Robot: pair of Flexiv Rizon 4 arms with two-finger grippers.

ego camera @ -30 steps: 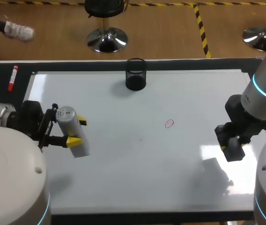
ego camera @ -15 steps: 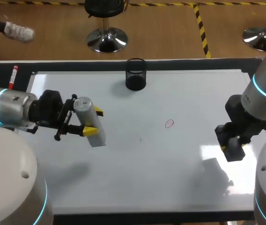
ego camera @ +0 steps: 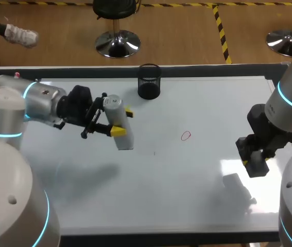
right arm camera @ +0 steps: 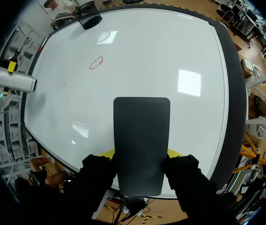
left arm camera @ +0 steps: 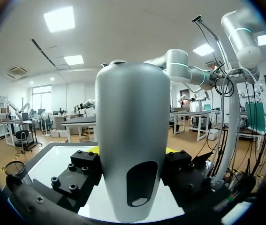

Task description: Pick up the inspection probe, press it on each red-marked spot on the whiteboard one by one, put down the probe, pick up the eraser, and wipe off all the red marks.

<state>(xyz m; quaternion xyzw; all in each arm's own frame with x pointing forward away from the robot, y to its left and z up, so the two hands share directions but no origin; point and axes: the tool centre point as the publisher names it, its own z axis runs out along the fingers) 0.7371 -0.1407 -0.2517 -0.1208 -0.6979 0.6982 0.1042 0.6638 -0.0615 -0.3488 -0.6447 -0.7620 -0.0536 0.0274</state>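
The inspection probe, a silver-grey tapered cylinder, hangs tilted over the whiteboard left of centre, with my left gripper shut on it. In the left wrist view the probe fills the space between the fingers. A small red ring mark lies on the board to the right of the probe, apart from it. At the board's right side my right gripper is shut on the dark flat eraser, held above the board. The red mark and the probe lie to the left of the eraser.
A black mesh cup stands at the board's far edge near the middle, behind the probe. Bare whiteboard stretches between the two grippers and along the near edge.
My left arm has carried the probe to the right and a little farther back, toward the red mark. The right arm and eraser have not moved.
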